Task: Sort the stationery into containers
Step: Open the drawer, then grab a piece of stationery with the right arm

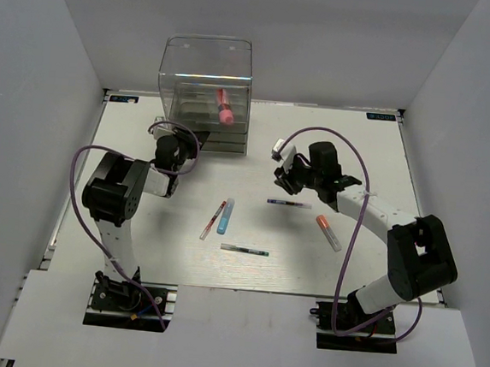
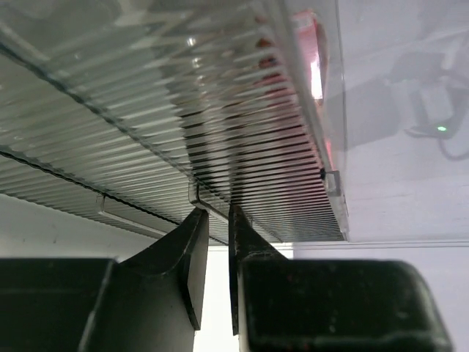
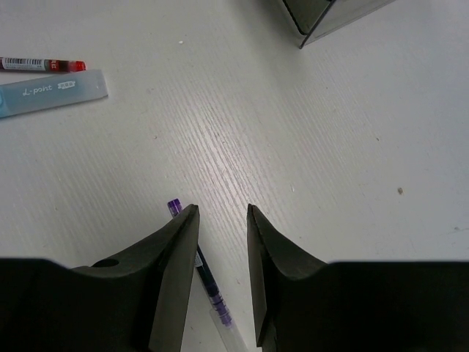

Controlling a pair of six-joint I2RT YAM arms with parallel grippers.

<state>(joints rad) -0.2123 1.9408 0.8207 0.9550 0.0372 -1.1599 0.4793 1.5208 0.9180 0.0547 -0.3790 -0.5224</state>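
1. The left tool [image 2: 215,214] is at the base of the clear box [image 1: 206,77], its fingers almost together at a small drawer tab [image 2: 196,193]; I cannot tell whether they pinch it
2. The right tool [image 3: 222,210] is released, fingers apart over the bare surface [image 3: 330,147], with a dark pen [image 3: 212,293] just beside one finger
3. A pink tube [image 1: 224,107] lies inside the box
4. Out on the surface, away from the box, lie a thin red pen [image 1: 213,219] just beside a light-blue marker [image 1: 225,216], a teal pen [image 1: 244,250] and an orange-capped marker [image 1: 327,232]
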